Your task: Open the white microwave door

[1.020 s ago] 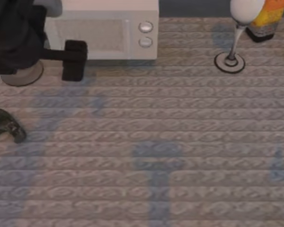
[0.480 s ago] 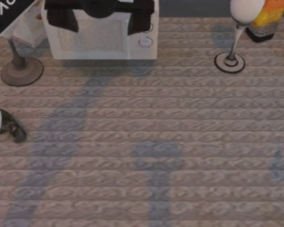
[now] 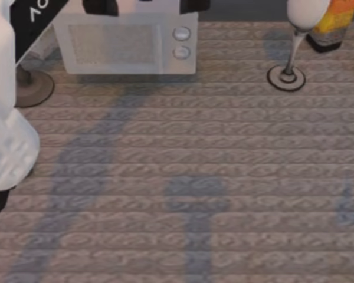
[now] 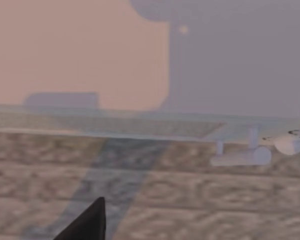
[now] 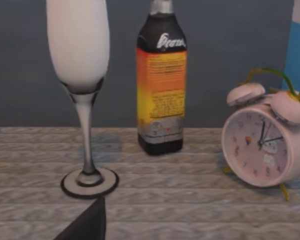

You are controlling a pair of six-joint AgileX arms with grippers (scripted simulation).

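The white microwave (image 3: 125, 42) stands at the table's back left, two silver knobs (image 3: 182, 42) on its right-hand panel. Its door (image 3: 109, 44), with the grey mesh window, lies flat against the front. My left gripper (image 3: 144, 5) hangs high over the microwave's top at the picture's upper edge, open, its two black fingers (image 3: 100, 6) far apart and holding nothing. One dark fingertip (image 4: 92, 222) shows in the left wrist view, which looks down on the microwave's top, with table beyond. My right gripper is out of the top view; its wrist view shows one dark fingertip (image 5: 90, 222) off to the side.
A tall glass of white liquid (image 3: 295, 35) and an orange-labelled bottle (image 3: 336, 23) stand at the back right, with a pink alarm clock (image 5: 262, 145) beside them. A round stand base (image 3: 32, 88) sits left of the microwave. My left arm's white link (image 3: 6, 118) covers the left edge.
My left gripper has gone from the microwave's front left corner up and back over its top. The arm's white link now hides the small green thing at the left.
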